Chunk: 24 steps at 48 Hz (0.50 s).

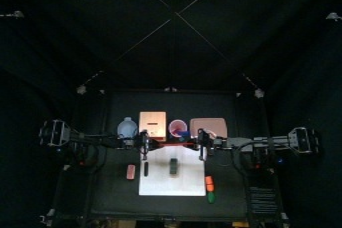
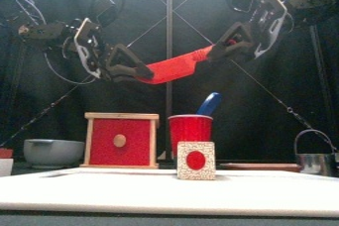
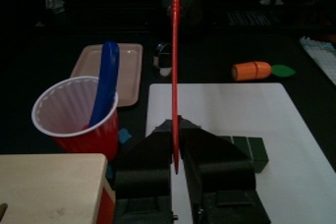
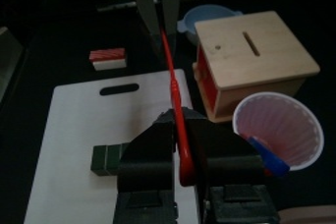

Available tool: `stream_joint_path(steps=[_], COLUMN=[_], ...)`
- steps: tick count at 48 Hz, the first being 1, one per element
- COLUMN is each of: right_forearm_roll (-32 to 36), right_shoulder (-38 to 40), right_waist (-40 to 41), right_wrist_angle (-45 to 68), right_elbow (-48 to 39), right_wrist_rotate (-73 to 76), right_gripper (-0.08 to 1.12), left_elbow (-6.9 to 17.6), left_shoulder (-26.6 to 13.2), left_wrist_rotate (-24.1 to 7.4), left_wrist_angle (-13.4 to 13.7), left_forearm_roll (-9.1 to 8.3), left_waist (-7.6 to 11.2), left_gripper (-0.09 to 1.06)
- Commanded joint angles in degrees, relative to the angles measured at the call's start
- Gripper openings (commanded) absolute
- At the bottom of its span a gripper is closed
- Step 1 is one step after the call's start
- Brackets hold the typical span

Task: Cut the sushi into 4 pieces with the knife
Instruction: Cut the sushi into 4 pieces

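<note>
Aloft, left gripper (image 2: 133, 71) and right gripper (image 2: 228, 44) both clamp a thin red knife (image 2: 179, 64); boxy sushi (image 2: 196, 161) stands on smooth white board (image 1: 167, 184)

Nothing you can actually read in any of these views, no words, numbers, brand marks or labels. The closest thing to a sign is the plain red dot on the face of the sushi piece (image 2: 196, 160), and that's not lettering. The red cup (image 2: 189, 131) at about 12 o'clock from it and the wooden box (image 2: 121, 139) off at 10 o'clock are both blank on the sides you can see.
</note>
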<state>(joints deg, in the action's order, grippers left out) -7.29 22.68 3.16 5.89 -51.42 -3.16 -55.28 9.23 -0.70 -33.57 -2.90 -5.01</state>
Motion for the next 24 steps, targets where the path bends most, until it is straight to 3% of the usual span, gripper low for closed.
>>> stream_joint_path(steps=[1,24], right_forearm_roll=[-0.3,-0.8], right_shoulder=[-2.0,-8.0], right_waist=[-1.1,-4.6], right_wrist_angle=[-2.0,-10.5], right_elbow=[2.3,3.9], right_wrist_rotate=[0.1,0.1], right_gripper=[0.25,0.24], left_elbow=[1.1,1.8], left_shoulder=[0.2,-6.3], left_wrist_rotate=[0.3,0.3], left_wrist_angle=[-0.7,-0.7], left_forearm_roll=[-0.35,-1.32], left_waist=[0.26,5.10], left_gripper=[0.24,0.22])
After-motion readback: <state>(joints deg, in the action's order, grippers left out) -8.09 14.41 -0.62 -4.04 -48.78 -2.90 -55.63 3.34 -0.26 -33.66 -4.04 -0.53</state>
